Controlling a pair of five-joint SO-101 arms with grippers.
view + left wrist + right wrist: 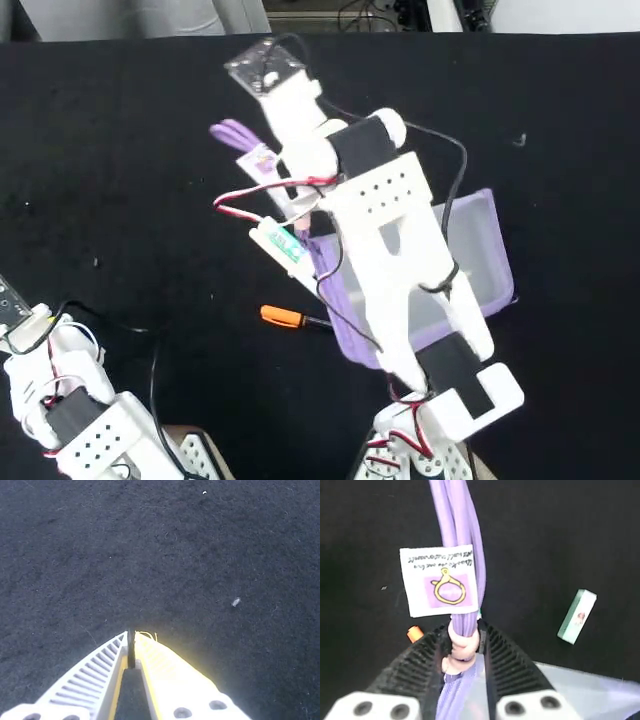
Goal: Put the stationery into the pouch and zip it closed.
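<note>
My right gripper (462, 630) is shut on a purple bundle (457, 525) of cords that carries a white tag (442, 580). In the high view the bundle (233, 133) sticks out past the right gripper (280, 185), left of the pouch (480, 255). The pouch is purple and translucent and lies under the right arm. A green-and-white eraser (280, 243) lies on the black table by the pouch's left end. An orange pen (285, 318) lies just below it. My left gripper (131, 636) is shut and holds nothing, low over bare table at the front left.
The table (120, 150) is covered in black cloth. The left arm's body (70, 410) sits at the front left corner. The right arm's base (430, 430) stands at the front centre, and its wires hang over the pouch's left end.
</note>
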